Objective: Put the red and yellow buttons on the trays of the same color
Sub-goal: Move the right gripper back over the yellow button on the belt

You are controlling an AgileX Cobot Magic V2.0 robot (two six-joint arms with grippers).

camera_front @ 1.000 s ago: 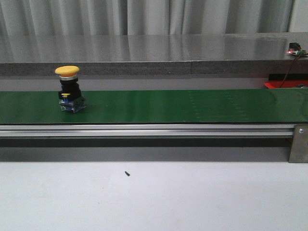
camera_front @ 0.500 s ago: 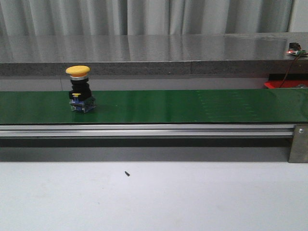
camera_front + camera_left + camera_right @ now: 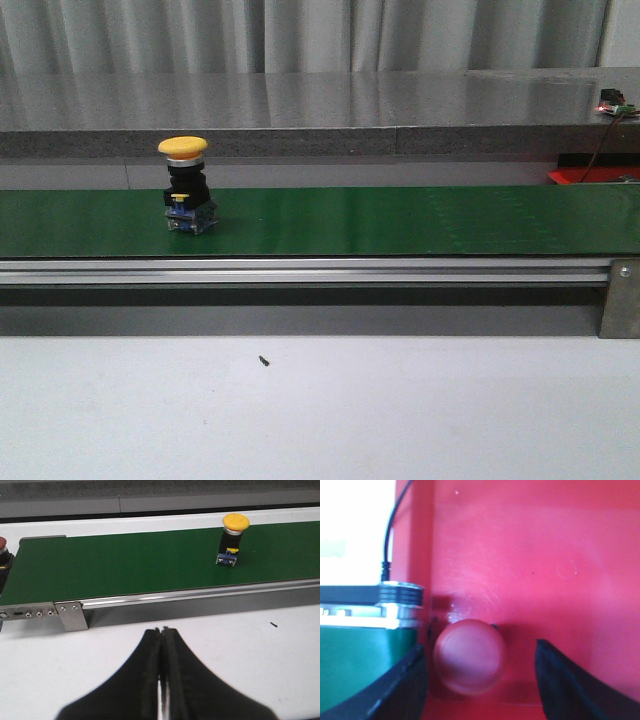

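Behind, grey pleated curtains [image 3: 300, 35] and a long grey ledge [image 3: 300, 110]; in front, a pale table [image 3: 400, 410] crossed by a green belt [image 3: 400, 220] on a metal rail [image 3: 300, 270]. Seen in the left wrist view, the left gripper [image 3: 161, 680] hung over the pale table, black fingers [image 3: 147, 680] pressed together with only a hairline between them, holding nothing. Beyond it, past the rail and well apart from the fingers, stood the yellow button [image 3: 233, 537] upright on the belt, yellow cap on top, black body and small blue base beneath; in the front view placed on the left part of the belt [image 3: 186, 190]. At the belt's far end in the left wrist view, part of another red button [image 3: 3, 550], cut by the frame edge. Seen in the right wrist view, the right gripper [image 3: 480, 680] spread wide over a red tray [image 3: 545, 555], dark fingers [image 3: 570, 685] at either side and touching nothing. Between them, a red button [image 3: 470, 656] resting on the tray floor, cap facing the camera, blurred. Just beside the tray, the belt's end roller [image 3: 370, 605] and a black cable [image 3: 392, 525]. On the table in front of the rail, a small dark speck [image 3: 264, 361].
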